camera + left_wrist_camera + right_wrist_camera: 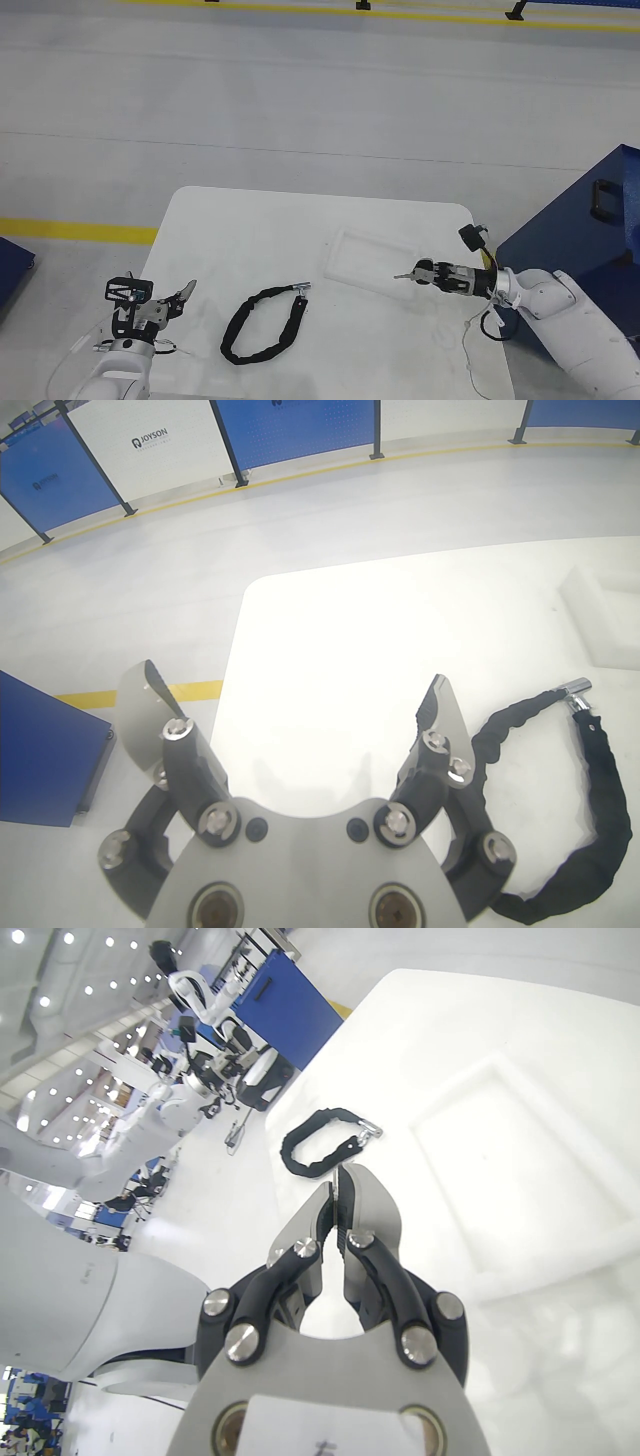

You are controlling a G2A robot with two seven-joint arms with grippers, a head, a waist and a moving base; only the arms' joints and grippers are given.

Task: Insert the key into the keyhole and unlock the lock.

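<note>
The right gripper (339, 1189) is pinched shut on a small silver key (334, 1176). The key's thin blade sticks out past the fingertips (361, 1178) and points across the table toward the lock. From above, this gripper (420, 272) and the key (402, 275) lie over the right part of a shallow white tray (350, 243). How high they hang above it I cannot tell.

Well to the left of the key, on the white table (260, 220), lies the lock (262, 325). It is a chain in a black fabric sleeve, curled into a closed loop. Its short metal lock end (301, 289) is at the far right of the loop, the part nearest the tray. The lock end (370, 1130) is a small silver cylinder.

Further left, the left gripper (295, 690) is at the table's left edge. Its two fingers (440, 710) are spread wide and hold nothing. The chain loop (602, 780) lies just beside this gripper (168, 305) and does not touch it.
</note>
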